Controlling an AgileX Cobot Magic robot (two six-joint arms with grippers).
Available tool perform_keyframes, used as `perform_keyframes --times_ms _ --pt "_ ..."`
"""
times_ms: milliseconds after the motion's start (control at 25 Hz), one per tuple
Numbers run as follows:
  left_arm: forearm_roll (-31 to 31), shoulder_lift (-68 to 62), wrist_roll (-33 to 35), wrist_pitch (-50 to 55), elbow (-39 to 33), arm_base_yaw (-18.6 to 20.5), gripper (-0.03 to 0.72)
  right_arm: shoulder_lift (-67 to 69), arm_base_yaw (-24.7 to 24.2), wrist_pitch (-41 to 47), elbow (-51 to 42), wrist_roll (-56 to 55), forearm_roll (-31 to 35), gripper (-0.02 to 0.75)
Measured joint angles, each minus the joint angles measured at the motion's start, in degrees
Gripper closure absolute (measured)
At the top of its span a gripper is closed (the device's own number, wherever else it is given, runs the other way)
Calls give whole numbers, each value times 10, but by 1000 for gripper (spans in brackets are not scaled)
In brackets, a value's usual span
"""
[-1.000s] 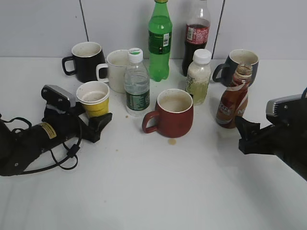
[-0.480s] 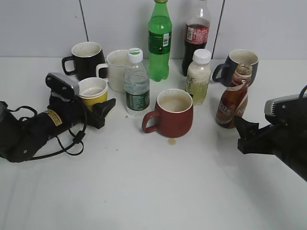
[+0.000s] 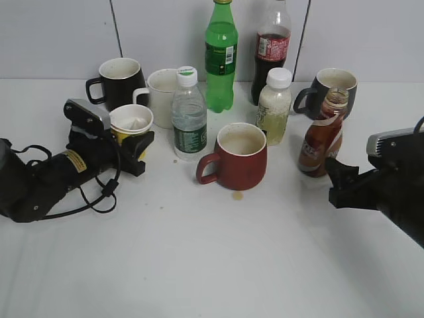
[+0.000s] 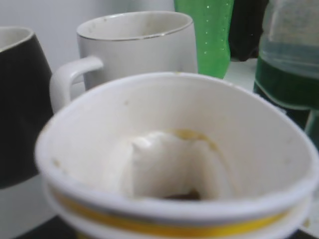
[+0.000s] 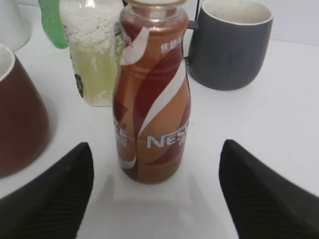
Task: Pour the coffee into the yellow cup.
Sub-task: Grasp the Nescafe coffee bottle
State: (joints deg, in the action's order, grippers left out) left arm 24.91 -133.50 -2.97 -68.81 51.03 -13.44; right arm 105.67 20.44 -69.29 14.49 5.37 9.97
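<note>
The yellow cup stands at the left, in front of the white mug. My left gripper is shut on the yellow cup and its rim is squeezed out of round. The cup fills the left wrist view, white inside with a small brown trace at the bottom. The coffee, an uncapped brown bottle, stands upright at the right. My right gripper is open just in front of it, not touching. In the right wrist view the bottle stands beyond the wide-open jaws.
A red mug stands in the middle with a brown spot before it. A water bottle, white mug, black mug, green bottle, cola bottle, pale drink bottle and grey mug crowd the back.
My left gripper moved back toward the mugs with the yellow cup between its jaws and then closed, squeezing the rim. The right gripper has barely moved.
</note>
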Motion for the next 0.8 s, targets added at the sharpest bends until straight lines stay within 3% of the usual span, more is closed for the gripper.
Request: perform_keyframes --times_ms 600,800 --pt "1 79 0 -1 -104 0 377 82 0 0 80 -9 1 141" --pt "1 113 0 -2 -132 0 344 110 0 0 112 -19 1 141"
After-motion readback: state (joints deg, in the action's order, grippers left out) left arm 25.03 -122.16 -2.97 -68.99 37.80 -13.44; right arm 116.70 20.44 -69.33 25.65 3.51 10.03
